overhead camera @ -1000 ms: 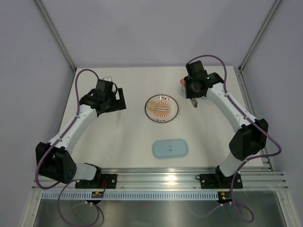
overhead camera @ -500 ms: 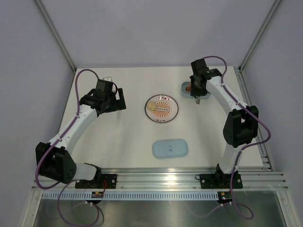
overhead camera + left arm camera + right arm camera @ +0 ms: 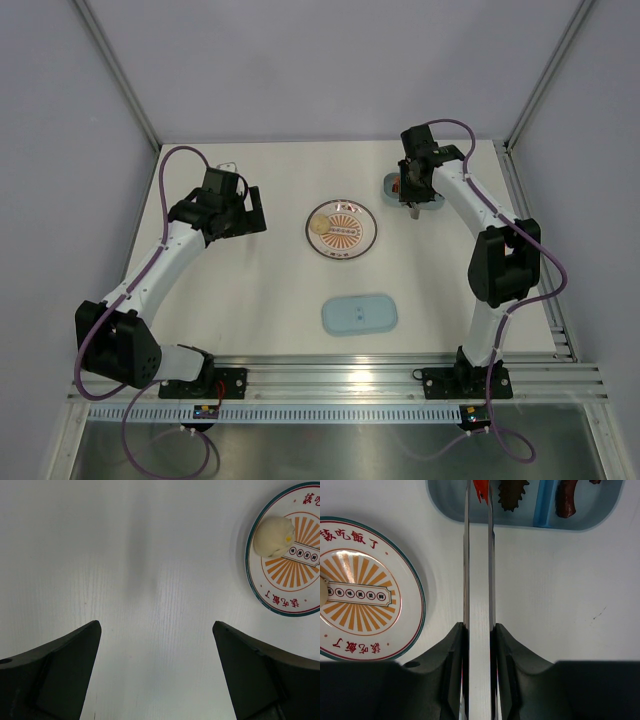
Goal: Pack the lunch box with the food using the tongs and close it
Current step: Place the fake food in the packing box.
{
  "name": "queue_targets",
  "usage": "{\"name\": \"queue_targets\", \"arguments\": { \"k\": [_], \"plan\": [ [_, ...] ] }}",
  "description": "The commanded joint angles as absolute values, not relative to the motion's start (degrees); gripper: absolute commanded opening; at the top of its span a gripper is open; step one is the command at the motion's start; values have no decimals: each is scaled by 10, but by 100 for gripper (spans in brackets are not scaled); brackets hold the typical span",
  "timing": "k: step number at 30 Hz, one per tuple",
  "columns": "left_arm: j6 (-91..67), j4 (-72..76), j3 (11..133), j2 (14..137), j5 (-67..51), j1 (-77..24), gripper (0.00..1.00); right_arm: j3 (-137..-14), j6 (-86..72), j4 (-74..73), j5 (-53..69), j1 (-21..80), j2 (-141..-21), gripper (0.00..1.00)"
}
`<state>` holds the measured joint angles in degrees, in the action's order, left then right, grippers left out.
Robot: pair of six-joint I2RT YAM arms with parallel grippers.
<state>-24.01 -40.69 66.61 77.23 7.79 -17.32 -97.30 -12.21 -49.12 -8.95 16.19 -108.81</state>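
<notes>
The right gripper (image 3: 479,630) is clamped narrowly on the tongs (image 3: 466,555). Their tips pinch a red piece of food (image 3: 481,487) over the lunch box (image 3: 520,520), far right on the table (image 3: 150,555). Two dark brown pieces (image 3: 512,495) lie in the box, one on either side of its divider (image 3: 545,502). The left gripper (image 3: 155,670) hangs wide open, empty, left of the plate (image 3: 280,587) bearing a pale bun (image 3: 273,535). The lid (image 3: 360,314) lies nearer, apart.

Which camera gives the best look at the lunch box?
Right wrist: the lunch box is close, its divider and food visible. Top external shows it small, partly hidden. Left wrist misses it.
</notes>
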Motion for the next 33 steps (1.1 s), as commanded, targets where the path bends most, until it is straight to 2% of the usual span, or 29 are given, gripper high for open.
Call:
{"name": "queue_targets", "arguments": {
  "k": [1, 6, 10, 12, 16, 28, 33],
  "plan": [
    [-235, -396, 678, 773, 91, -172, 99, -1002, -120, -474, -82, 159, -1092, 24],
    [-236, -396, 676, 770, 92, -172, 99, -1001, -120, -475, -83, 160, -1087, 38],
    [-236, -397, 675, 767, 92, -172, 99, -1006, -120, -478, -86, 160, -1084, 41],
    [-236, -398, 675, 766, 92, -172, 99, -1009, -119, -480, -87, 159, -1083, 50],
    [-236, -398, 673, 762, 93, -172, 99, -1012, -117, -482, -91, 159, -1079, 56],
    [-238, -399, 671, 758, 93, -172, 99, -1038, -111, -497, -138, 160, -1026, 56],
    [-237, -400, 670, 754, 93, -171, 99, -1012, -108, -488, -195, 152, -975, 52]
  ]
}}
